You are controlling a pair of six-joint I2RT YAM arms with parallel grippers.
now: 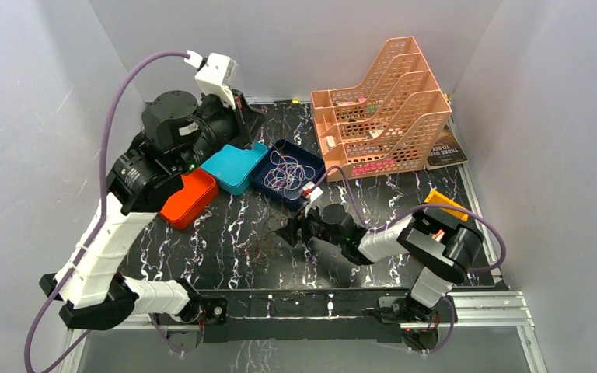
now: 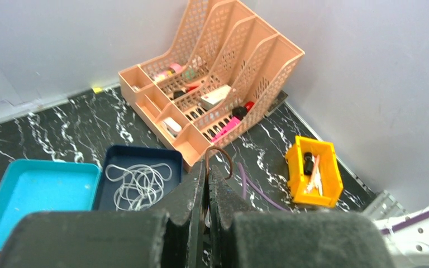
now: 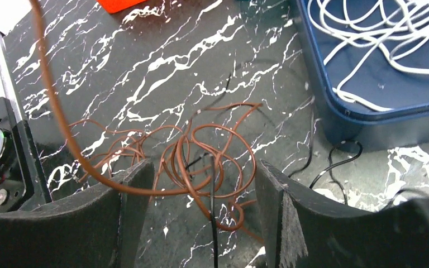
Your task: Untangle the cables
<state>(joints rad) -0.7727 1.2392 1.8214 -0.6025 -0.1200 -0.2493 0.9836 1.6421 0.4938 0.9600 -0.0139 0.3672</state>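
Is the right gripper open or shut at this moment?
Open. The right gripper has its fingers wide apart over the brown cables on the table; none is pinched between them.

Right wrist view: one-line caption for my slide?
Open right tool above tangled brown wiry cables on the black marbled table, beside a dark blue plastic tray of whitish cables.

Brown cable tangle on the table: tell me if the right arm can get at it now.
Probably yes. The right gripper is open above the brown cable tangle, a finger on each side, nothing in the way. One brown strand rises out of view and may drag.
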